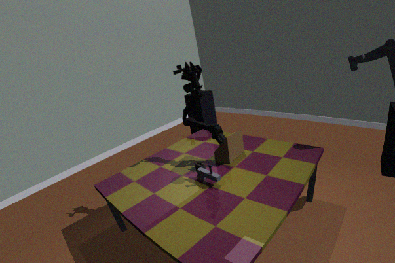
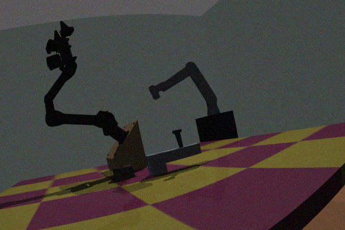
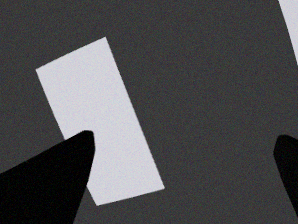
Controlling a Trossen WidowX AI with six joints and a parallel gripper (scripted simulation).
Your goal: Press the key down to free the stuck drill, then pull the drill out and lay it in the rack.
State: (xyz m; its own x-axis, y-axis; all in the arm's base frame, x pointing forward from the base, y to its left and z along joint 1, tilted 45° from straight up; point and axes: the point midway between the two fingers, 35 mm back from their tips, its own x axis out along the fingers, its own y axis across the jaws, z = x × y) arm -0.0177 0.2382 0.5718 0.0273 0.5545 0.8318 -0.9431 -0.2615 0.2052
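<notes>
My gripper (image 1: 188,64) (image 2: 59,27) (image 3: 187,143) is raised high above the table, pointing up, its fingers wide apart with nothing between them. A grey bar (image 1: 213,175) (image 2: 174,153) lies lengthwise on a darker support (image 1: 200,178) (image 2: 158,169) in front of the arm's base. A thin dark T-shaped piece (image 1: 210,169) (image 2: 179,139) stands upright out of its top and looks like the key. A small dark block (image 2: 123,173) sits near the bar's support; I cannot tell if it is the rack. The drill cannot be made out.
The arm stands on a brown wedge-shaped base (image 1: 234,148) (image 2: 133,153) behind the bar, on a checkered table (image 1: 255,203) (image 2: 246,194). Another arm (image 1: 393,69) (image 2: 203,86) stands on a dark pedestal (image 1: 394,140) (image 2: 217,127) farther off. The wrist view shows a bright panel (image 3: 112,115) overhead.
</notes>
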